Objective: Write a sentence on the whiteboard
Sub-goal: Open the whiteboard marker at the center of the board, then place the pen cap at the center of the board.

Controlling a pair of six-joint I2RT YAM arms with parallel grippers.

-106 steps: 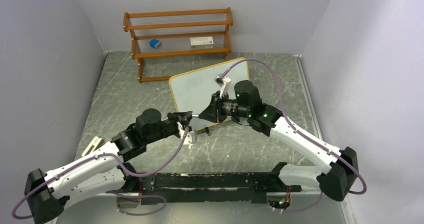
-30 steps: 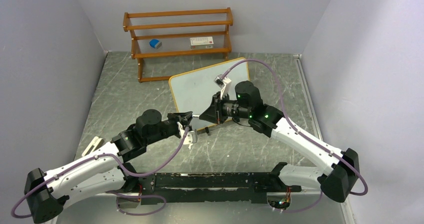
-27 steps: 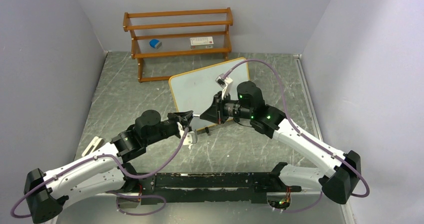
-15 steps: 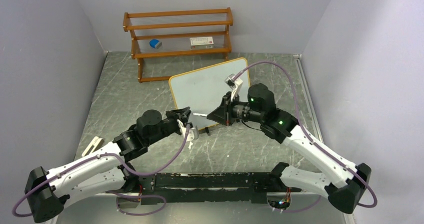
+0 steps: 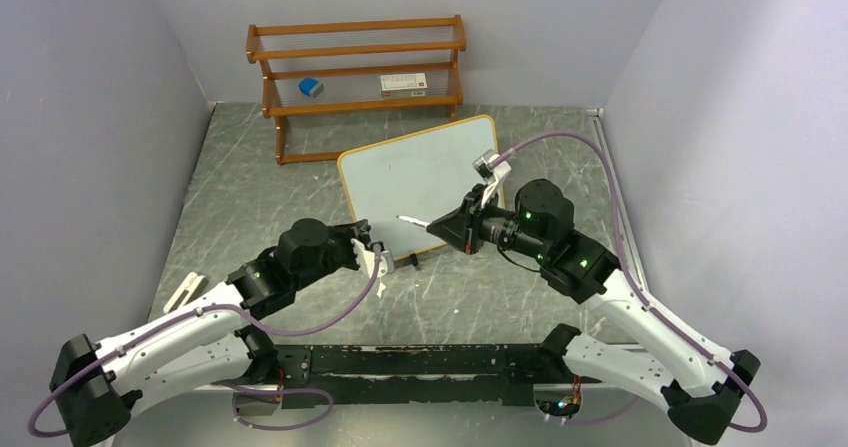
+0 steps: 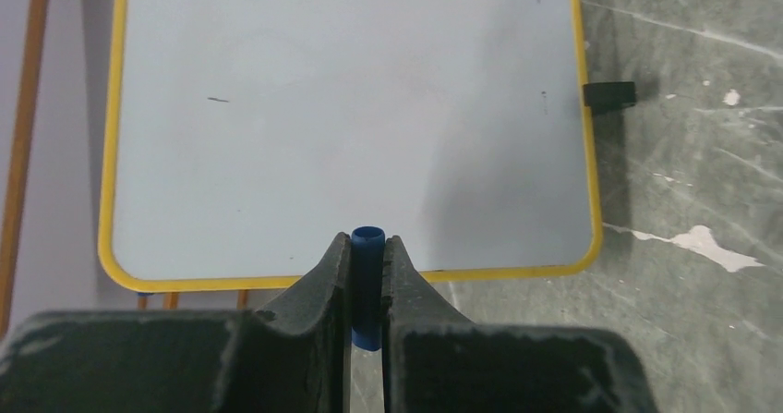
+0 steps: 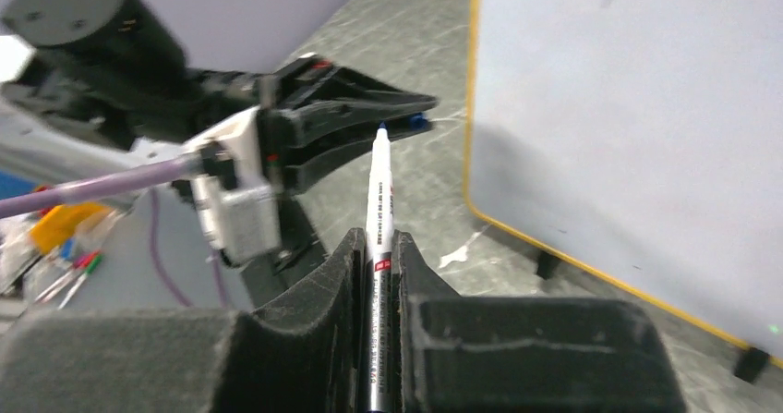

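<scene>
The whiteboard leans upright behind both arms, white with an orange frame. No sentence shows on it; its face is blank apart from a tiny dark mark. My right gripper is shut on a white marker, whose bare blue tip points left toward the other arm. My left gripper is shut on the marker's blue cap, just in front of the board's lower edge. The right wrist view shows the left gripper a short gap beyond the marker tip.
A brown wooden shelf rack stands at the back, holding a blue object and a white box. A pale clip-like piece lies at the left. The board's black foot rests on the grey table. Walls close in both sides.
The right arm has drawn back to the right with the marker, pulling it out of its cap. The cap stays in the left gripper, which has shifted slightly.
</scene>
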